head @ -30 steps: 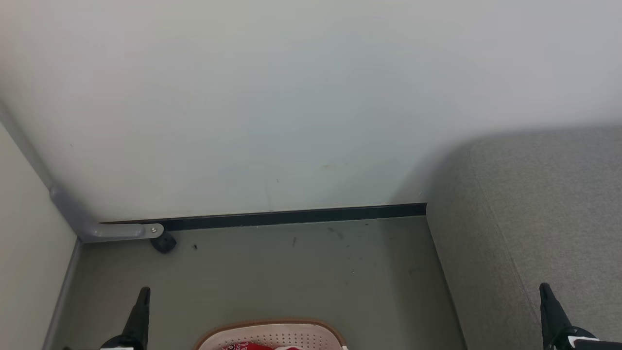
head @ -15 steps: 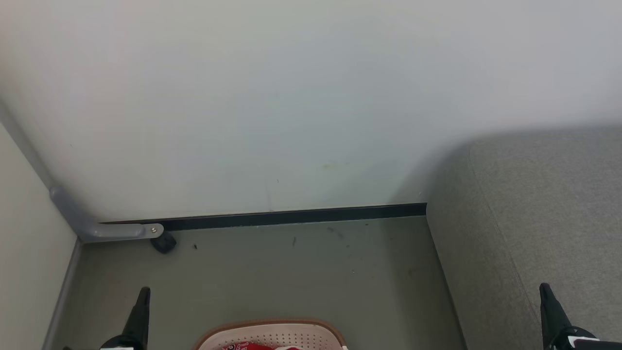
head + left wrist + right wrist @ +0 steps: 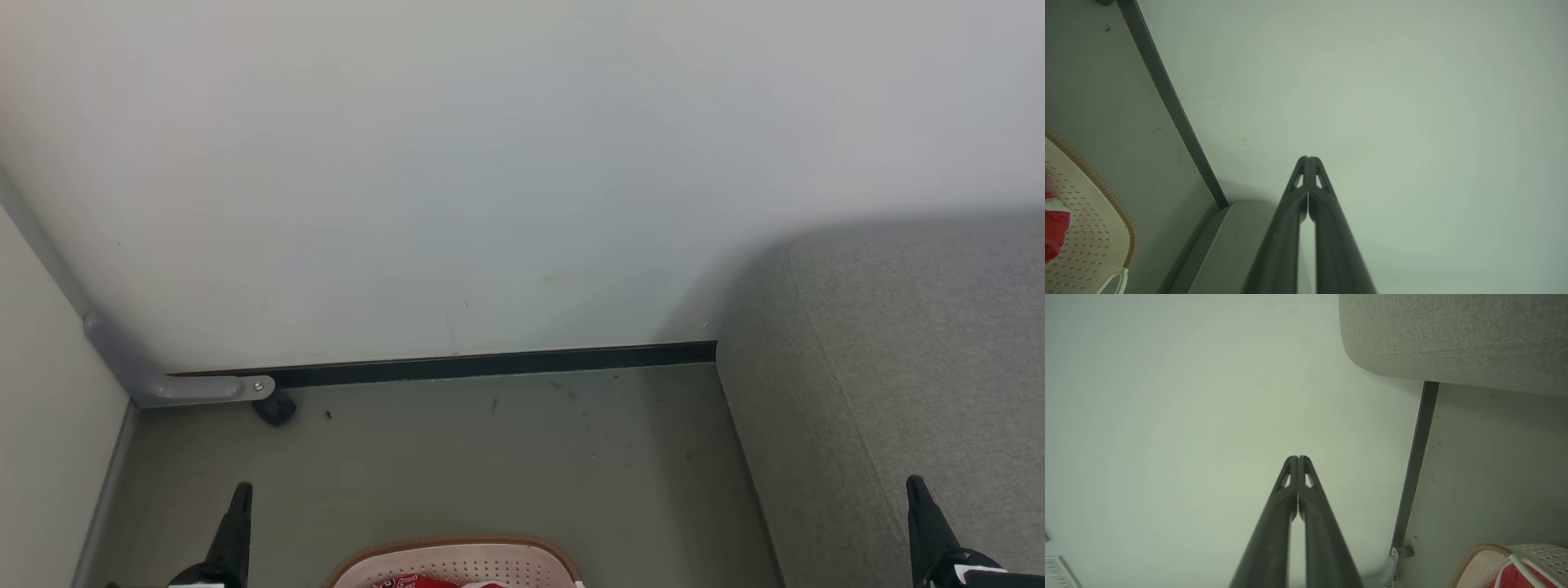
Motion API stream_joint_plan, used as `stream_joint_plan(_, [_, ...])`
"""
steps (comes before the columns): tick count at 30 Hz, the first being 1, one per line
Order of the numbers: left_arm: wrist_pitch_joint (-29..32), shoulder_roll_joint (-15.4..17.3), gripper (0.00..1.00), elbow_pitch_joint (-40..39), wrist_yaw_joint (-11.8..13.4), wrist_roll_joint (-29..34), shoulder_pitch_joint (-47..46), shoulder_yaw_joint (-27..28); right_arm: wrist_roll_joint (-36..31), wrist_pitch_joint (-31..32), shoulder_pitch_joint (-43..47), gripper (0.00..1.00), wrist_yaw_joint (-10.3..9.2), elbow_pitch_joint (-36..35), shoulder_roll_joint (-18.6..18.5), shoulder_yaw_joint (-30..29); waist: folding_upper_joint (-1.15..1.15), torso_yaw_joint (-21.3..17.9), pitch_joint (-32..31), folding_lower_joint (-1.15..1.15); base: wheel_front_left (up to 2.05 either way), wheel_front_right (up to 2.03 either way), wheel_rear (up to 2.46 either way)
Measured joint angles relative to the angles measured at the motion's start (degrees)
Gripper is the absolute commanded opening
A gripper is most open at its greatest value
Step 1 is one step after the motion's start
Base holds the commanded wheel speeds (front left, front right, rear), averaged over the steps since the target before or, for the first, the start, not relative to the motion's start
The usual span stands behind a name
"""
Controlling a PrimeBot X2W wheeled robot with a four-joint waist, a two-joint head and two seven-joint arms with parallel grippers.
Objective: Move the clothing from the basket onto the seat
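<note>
The cream basket point(image 3: 457, 562) with its brown rim sits on the floor at the bottom middle of the head view, red clothing point(image 3: 424, 582) just showing inside it. The grey seat point(image 3: 898, 359) fills the right side. My left gripper point(image 3: 241, 490) stands shut to the left of the basket, holding nothing. My right gripper point(image 3: 914, 483) stands shut over the seat's edge, also with nothing in it. The left wrist view shows my left gripper point(image 3: 1308, 158) with tips together, the basket point(image 3: 1098, 228) and red clothing point(image 3: 1055, 228) at its left. The right wrist view shows my right gripper point(image 3: 1297, 458), the seat point(image 3: 1453, 335) and the basket point(image 3: 1535, 555).
A pale wall point(image 3: 490, 163) with a dark skirting strip point(image 3: 490, 363) stands close ahead. A grey metal bracket point(image 3: 180, 385) and a small dark wheel point(image 3: 276, 407) sit in the left corner. Grey-green floor point(image 3: 490, 457) lies between wall and basket.
</note>
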Motion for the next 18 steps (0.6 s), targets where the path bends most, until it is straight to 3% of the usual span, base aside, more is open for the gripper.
stream_joint_plan(18, [0.0,0.0,0.0,0.0,0.0,0.0,0.0,0.0,0.0,0.0,0.0,0.0,0.0,0.0,0.0,0.0,0.0,0.0,0.0,0.0,0.0,0.0,0.0])
